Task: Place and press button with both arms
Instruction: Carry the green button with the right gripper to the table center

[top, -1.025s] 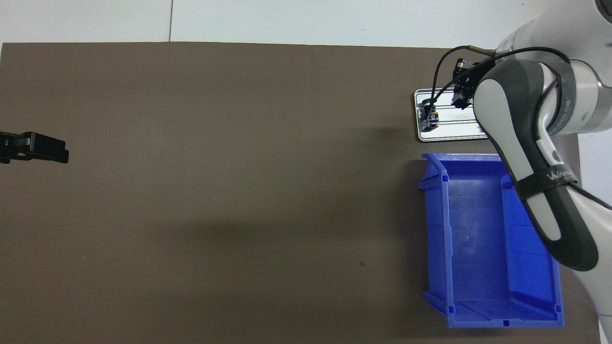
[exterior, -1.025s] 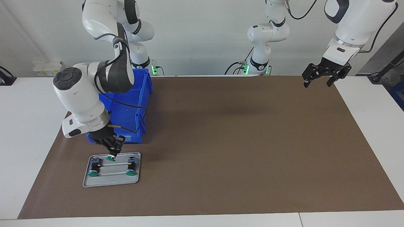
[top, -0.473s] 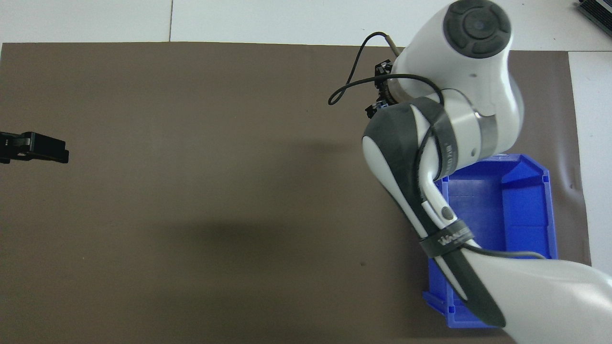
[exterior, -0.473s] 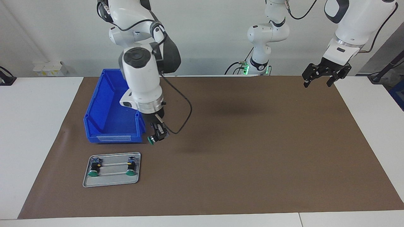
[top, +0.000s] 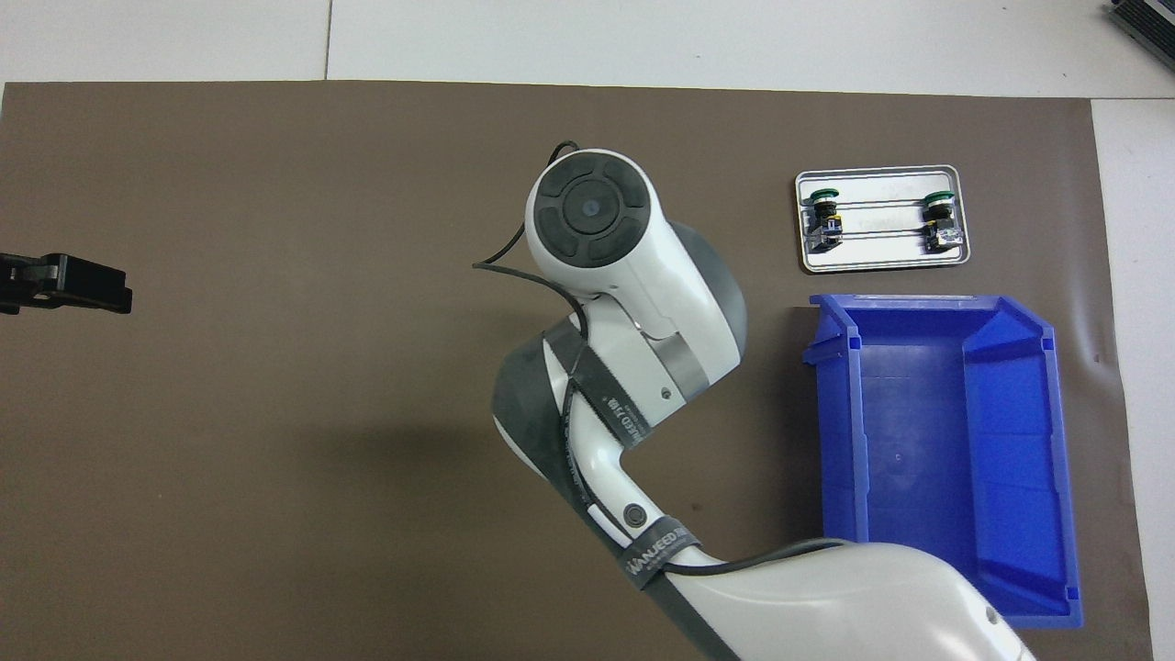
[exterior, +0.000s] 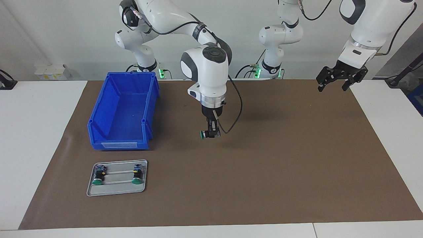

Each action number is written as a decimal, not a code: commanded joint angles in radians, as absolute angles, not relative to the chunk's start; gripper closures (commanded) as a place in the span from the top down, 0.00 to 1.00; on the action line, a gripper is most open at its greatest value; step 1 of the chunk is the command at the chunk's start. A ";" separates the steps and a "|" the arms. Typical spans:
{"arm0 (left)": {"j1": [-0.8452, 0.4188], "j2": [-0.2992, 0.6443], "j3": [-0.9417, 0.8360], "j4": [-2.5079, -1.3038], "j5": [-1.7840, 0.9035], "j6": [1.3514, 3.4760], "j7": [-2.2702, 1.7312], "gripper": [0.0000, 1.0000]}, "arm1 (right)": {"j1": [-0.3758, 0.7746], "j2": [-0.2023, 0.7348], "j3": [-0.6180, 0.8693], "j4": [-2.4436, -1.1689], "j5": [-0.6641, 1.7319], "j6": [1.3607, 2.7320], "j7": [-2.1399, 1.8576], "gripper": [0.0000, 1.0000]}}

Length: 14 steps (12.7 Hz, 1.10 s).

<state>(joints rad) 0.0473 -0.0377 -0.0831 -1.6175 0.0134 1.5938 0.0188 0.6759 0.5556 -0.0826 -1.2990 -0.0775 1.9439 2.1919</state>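
Note:
My right gripper (exterior: 211,133) hangs over the middle of the brown mat, shut on a button (exterior: 204,135) whose green cap points sideways. It holds the button clear above the mat. In the overhead view the right arm's own wrist hides this gripper and the button. Two like buttons (exterior: 97,176) (exterior: 136,174) lie on a small metal tray (exterior: 115,191) toward the right arm's end; they also show in the overhead view (top: 822,216) (top: 941,220). My left gripper (exterior: 334,81) (top: 66,283) is open, empty and raised over the mat's edge at the left arm's end, where it waits.
An empty blue bin (exterior: 122,109) (top: 936,450) stands on the mat (exterior: 281,165) beside the tray (top: 881,263), nearer to the robots. White table surface borders the mat.
My right gripper lifted a button off the tray and carried it past the bin to over the mat's middle. The left arm has not moved.

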 commanded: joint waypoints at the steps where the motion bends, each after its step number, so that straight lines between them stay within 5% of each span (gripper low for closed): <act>1: 0.049 -0.063 -0.084 -1.644 0.031 1.588 0.012 1.00 | 0.735 0.647 -0.080 -1.255 -0.126 2.011 2.386 0.00; 14: 0.049 -0.063 -0.084 -1.644 0.031 1.588 0.012 1.00 | 0.882 0.612 -0.078 -1.503 -0.150 2.200 2.437 0.00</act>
